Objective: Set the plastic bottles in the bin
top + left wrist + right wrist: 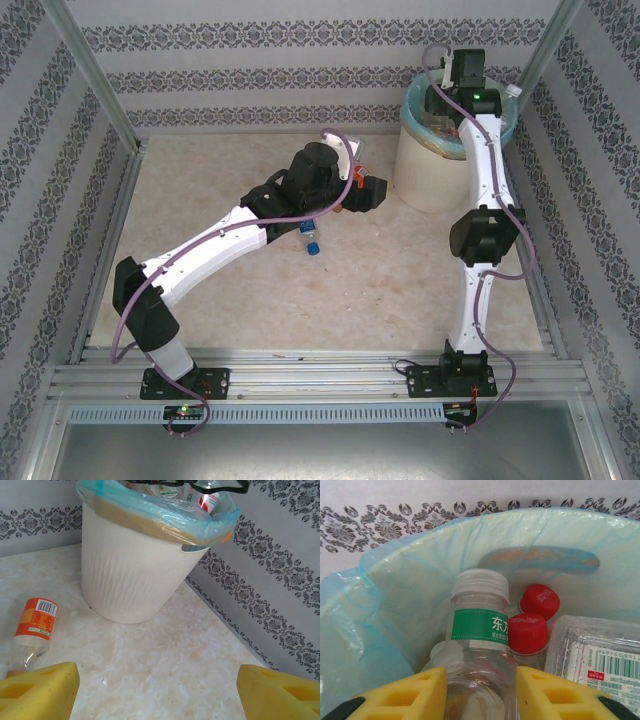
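My right gripper (481, 695) is over the bin (425, 170), its yellow pads part open over a clear plastic bottle (480, 630) with a green label and a white cap. Below it, inside the blue-green liner (410, 595), lie two red-capped bottles (527, 632). My left gripper (157, 690) is open well above the table, facing the cream bin (125, 575), with bare table between its fingers (45, 690). An orange-labelled bottle (36, 620) lies to its left. A blue-capped bottle (311, 240) lies beside the left arm.
A clear plastic package with a barcode (592, 655) lies in the bin beside the bottles. Patterned walls (280, 580) close the table on three sides, and the bin stands in the far right corner.
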Robot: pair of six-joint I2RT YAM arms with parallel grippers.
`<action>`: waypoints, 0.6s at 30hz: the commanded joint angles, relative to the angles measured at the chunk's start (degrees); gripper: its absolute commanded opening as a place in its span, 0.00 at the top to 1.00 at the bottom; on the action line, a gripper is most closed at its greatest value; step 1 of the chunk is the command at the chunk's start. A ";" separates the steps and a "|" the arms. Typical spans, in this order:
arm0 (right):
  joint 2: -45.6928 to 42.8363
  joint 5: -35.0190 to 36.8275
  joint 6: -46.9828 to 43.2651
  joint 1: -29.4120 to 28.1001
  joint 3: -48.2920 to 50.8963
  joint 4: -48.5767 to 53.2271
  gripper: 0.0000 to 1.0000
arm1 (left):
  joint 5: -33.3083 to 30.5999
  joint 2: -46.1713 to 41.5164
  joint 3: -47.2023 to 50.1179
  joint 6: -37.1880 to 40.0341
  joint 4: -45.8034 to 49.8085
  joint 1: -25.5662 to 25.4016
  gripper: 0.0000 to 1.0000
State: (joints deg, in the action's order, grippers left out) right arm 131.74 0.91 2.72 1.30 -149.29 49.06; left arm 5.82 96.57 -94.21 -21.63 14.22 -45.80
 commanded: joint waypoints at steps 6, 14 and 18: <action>-5.36 -4.83 3.71 0.31 -3.95 4.30 0.56 | -1.30 -2.56 0.01 0.09 -0.85 -0.69 0.17; -20.79 -2.88 4.89 -1.18 2.37 0.79 0.42 | -5.67 -9.37 7.15 1.03 -2.65 -0.69 0.16; -29.18 -1.07 5.91 0.50 14.03 -0.99 0.46 | -6.63 -13.42 11.29 0.82 -2.79 -0.70 0.16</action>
State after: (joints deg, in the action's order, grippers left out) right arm 106.04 -2.11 6.83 0.99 -140.68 49.19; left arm 1.28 86.35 -84.77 -21.56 13.61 -45.80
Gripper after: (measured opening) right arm 0.547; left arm 0.839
